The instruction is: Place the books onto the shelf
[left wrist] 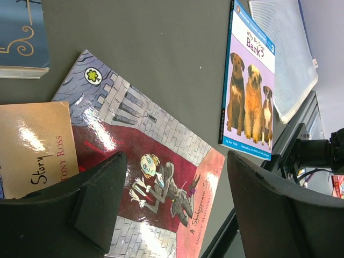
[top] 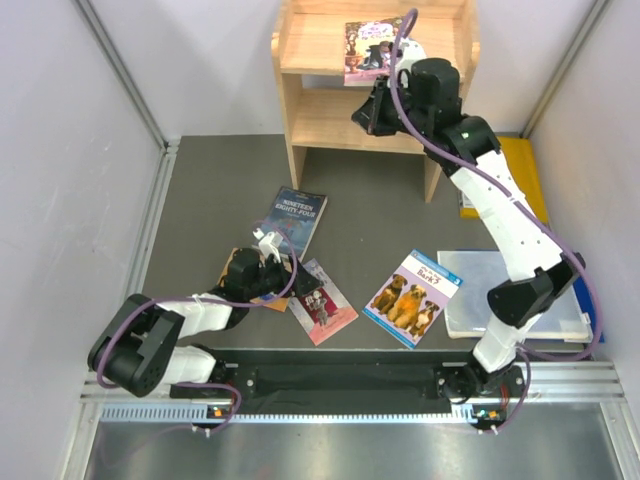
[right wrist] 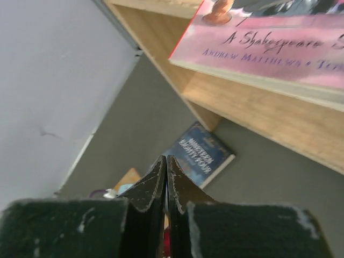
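The pale wooden shelf stands at the back, with a pink-covered book lying on its upper tier. My right gripper hovers just in front of that tier, shut on nothing; the pink book sits above it on the shelf. On the grey table lie the dark blue book, the red-covered book and the dog book. An orange book is partly under my left arm. My left gripper is open above the red-covered book.
A yellow folder and a clear plastic sheet lie at the right, under the right arm. White walls close in both sides. A metal rail runs along the near edge.
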